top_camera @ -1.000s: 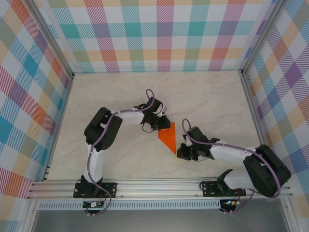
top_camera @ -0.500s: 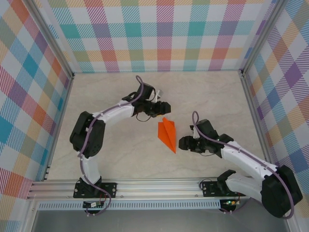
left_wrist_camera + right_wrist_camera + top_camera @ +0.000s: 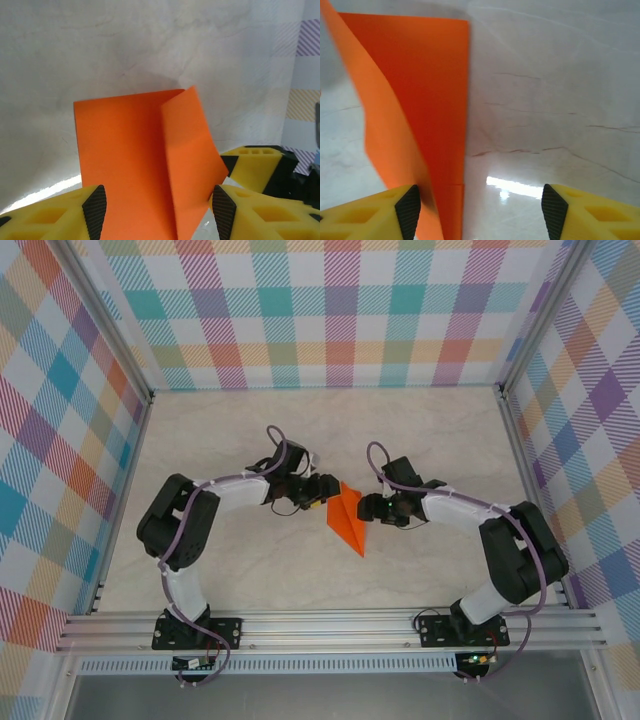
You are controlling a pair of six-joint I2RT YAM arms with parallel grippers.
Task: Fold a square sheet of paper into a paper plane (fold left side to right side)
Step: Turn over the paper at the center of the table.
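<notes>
The square sheet of paper lies on the table folded into a narrow, pointed orange paper plane (image 3: 347,518), its tip toward the near edge. One creased flap (image 3: 192,150) stands up off the lower layer. My left gripper (image 3: 322,492) is at the plane's upper left edge, jaws open, with the paper's creased flap standing up between the pads. My right gripper (image 3: 365,508) is close at the plane's right edge, also open. In the right wrist view the paper (image 3: 420,90) reaches in by the left pad (image 3: 409,210), and bare table shows between the pads.
The pale marble-look table (image 3: 430,440) is walled by checked panels (image 3: 330,310) on three sides. An aluminium rail (image 3: 330,625) runs along the near edge with both arm bases on it. The right gripper's yellow fingers (image 3: 255,160) sit just beyond the paper in the left wrist view.
Both grippers have opened. The right gripper has moved from the plane's lower right up to its right edge. The left gripper lifted away, then came back to the upper left edge. A flap has sprung up.
</notes>
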